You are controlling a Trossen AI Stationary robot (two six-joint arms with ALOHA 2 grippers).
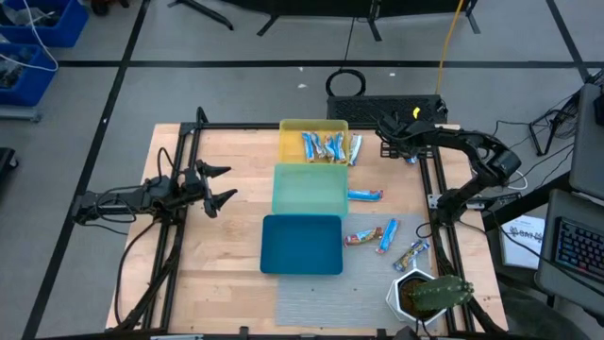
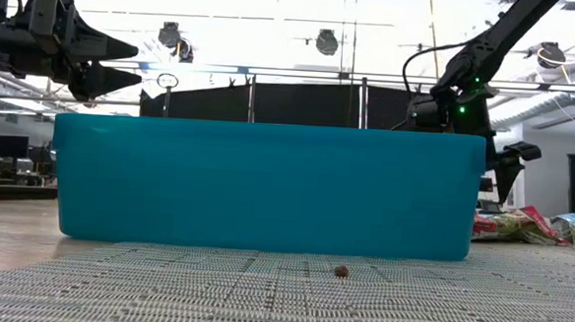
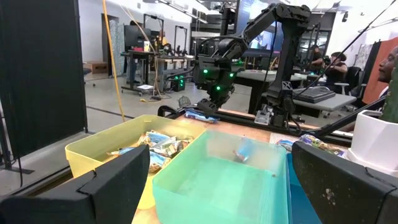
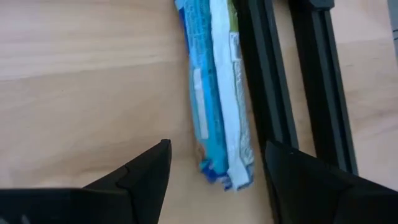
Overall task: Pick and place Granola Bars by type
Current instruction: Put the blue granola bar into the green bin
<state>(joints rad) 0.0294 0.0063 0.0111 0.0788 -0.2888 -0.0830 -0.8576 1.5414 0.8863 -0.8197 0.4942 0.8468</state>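
Three trays stand in a row down the table's middle: yellow [image 1: 291, 132] at the far end, green [image 1: 309, 189], blue [image 1: 302, 244]. Several Granola Bars [image 1: 326, 146] lie in the yellow tray. Others lie flat on the wood right of the trays [image 1: 365, 195] [image 1: 388, 236] [image 1: 411, 253]. One blue-and-white bar [image 4: 217, 93] lies beside the black rail at the far right. My right gripper [image 4: 217, 152] hangs open just above its end, pointing steeply down, one finger on either side, apart from it. My left gripper [image 1: 225, 184] waits open at the table's left, level.
Black frame rails [image 4: 273, 93] run right beside the bar under my right gripper. A white pot with a plant [image 1: 420, 295] stands at the near right on a grey mat [image 1: 330, 302]. People sit in the room beyond the table [image 3: 336, 62].
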